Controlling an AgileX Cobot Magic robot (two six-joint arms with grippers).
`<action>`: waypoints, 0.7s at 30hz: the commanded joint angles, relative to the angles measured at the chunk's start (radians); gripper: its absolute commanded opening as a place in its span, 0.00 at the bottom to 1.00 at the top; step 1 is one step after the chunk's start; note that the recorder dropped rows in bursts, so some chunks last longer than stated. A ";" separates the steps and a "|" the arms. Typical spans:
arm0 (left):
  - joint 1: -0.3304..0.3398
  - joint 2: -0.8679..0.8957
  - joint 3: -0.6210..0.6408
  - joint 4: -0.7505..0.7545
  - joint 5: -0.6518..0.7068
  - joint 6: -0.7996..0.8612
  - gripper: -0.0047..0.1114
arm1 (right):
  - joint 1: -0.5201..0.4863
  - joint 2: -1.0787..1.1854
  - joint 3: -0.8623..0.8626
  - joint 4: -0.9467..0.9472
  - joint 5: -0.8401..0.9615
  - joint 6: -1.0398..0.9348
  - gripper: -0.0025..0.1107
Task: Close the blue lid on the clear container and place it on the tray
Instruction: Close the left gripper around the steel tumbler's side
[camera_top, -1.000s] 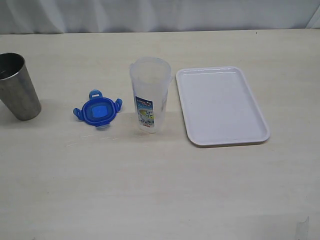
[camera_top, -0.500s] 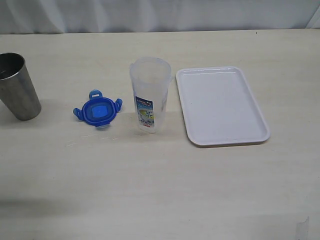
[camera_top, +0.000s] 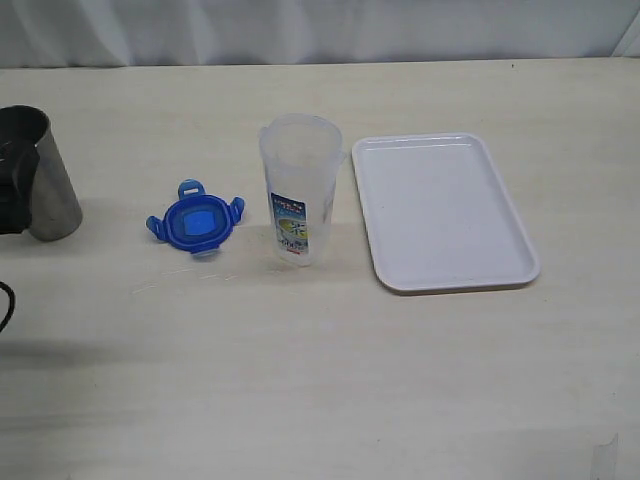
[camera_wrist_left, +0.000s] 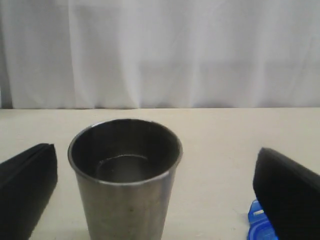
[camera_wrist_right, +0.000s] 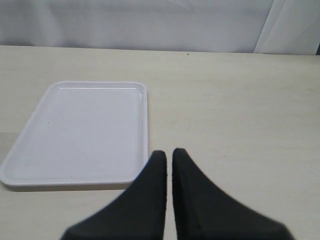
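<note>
Newly arrived at the near-left edge of the exterior view, the left gripper (camera_top: 14, 192) now shows as a dark shape in front of the steel cup (camera_top: 45, 190), where a moment ago only a shadow lay on the table (camera_top: 320, 380). Nothing else has shifted. Its jaws stand wide apart and hold nothing. In the left wrist view the steel cup stands ahead of them, framed in the gap between the two fingers (camera_wrist_left: 27, 190), though whether it is actually inside that gap cannot be told. That cup is not part of the job. The blue lid (camera_top: 195, 222) lies flat on the table, its edge peeking out from behind the finger nearer the clear container (camera_top: 298, 190), so the arm probably needs to swing that way before it descends, or it risks knocking the cup. The container stands upright and uncapped, well clear of both sets of jaws, between the lid and the tray (camera_top: 520, 272). The right gripper (camera_wrist_right: 169, 160) has its jaws pressed together with nothing in them, and the tray lies bare ahead of its tips and off to one side. Both closing and placing remain undone.
</note>
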 joint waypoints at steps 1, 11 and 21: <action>-0.002 0.122 -0.016 -0.018 -0.056 0.011 0.95 | 0.000 -0.004 0.003 0.002 -0.016 0.002 0.06; -0.002 0.283 -0.078 -0.051 -0.056 0.037 0.95 | 0.000 -0.004 0.003 0.002 -0.016 0.002 0.06; -0.002 0.421 -0.183 -0.060 -0.056 0.061 0.95 | 0.000 -0.004 0.003 0.002 -0.016 0.002 0.06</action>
